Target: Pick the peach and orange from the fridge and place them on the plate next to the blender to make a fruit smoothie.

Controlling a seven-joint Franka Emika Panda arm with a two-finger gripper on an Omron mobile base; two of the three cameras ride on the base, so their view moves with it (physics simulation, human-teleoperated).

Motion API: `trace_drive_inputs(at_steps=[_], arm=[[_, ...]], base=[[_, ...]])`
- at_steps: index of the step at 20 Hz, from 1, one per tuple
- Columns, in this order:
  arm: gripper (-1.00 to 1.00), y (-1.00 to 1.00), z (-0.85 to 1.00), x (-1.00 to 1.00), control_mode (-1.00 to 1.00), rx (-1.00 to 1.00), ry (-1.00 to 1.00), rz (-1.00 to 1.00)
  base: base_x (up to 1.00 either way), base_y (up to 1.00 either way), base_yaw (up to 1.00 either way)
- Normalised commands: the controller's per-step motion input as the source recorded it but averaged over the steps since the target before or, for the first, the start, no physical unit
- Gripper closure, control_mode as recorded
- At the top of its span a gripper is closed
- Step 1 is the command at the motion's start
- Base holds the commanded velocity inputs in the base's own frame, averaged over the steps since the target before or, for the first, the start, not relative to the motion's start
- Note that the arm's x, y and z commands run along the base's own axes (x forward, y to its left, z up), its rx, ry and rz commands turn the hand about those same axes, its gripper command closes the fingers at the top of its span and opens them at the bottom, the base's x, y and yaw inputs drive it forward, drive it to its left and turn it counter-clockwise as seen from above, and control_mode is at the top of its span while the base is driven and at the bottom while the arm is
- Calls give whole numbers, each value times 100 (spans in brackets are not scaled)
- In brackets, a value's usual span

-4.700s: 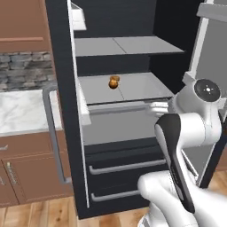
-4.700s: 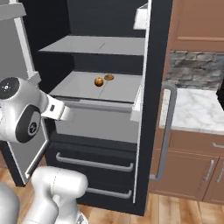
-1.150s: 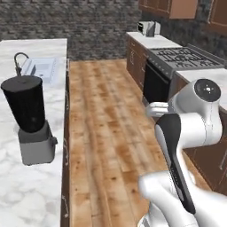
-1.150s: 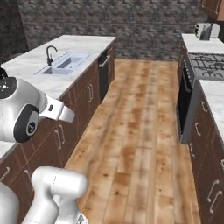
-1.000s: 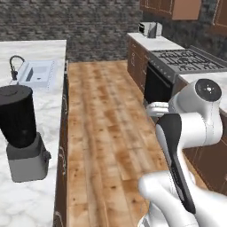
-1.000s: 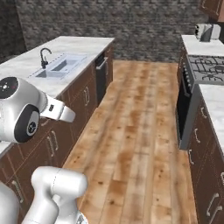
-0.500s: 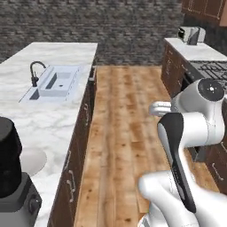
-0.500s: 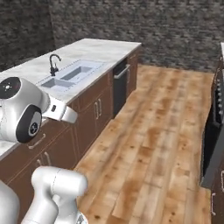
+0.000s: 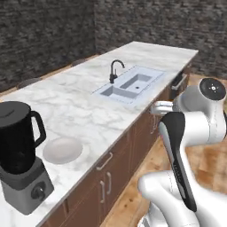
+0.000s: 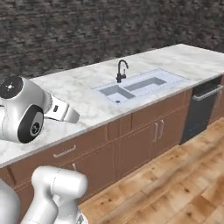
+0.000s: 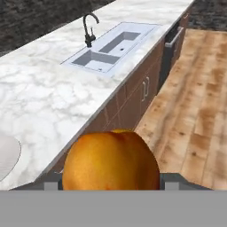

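Observation:
In the hand view a round orange-yellow peach (image 11: 111, 162) with a crease on top sits close to the camera, and my gripper (image 11: 111, 185) is shut on it. The fingertips show on either side of the fruit. The hand (image 9: 160, 107) hangs level with the counter's edge, over the floor, well right of the blender. The black-jug blender (image 9: 20, 155) on its grey base stands at the near left of the marble counter. Beside it lies the white plate (image 9: 62, 149), bare; its rim (image 11: 8, 156) also shows in the hand view. The fridge and the orange are out of view.
A pale sink (image 9: 131, 86) with a black faucet (image 9: 114, 71) is set in the marble counter (image 10: 78, 94) farther along. Brown cabinet fronts (image 10: 144, 140) and a dark dishwasher (image 10: 199, 111) line the wooden floor (image 10: 175, 183). A dark stone wall (image 9: 48, 35) stands behind.
The base has driven and turned, so the whole scene shifted: the counter with sink now fills the views, and the blender and plate sit at lower left. The arm's pose looks unchanged.

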Motion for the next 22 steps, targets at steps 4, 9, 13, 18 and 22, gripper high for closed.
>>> trace_drive_inputs(at_steps=[4,9,13,18,22], arm=[[100,0,0,0,100,0,0,0],[100,0,0,0,100,0,0,0],[100,0,0,0,100,0,0,0],[100,0,0,0,100,0,0,0],[100,0,0,0,100,0,0,0]], base=[[38,-15,95],[31,-7,99],[36,-64,72],[15,-52,26],[23,0,1]])
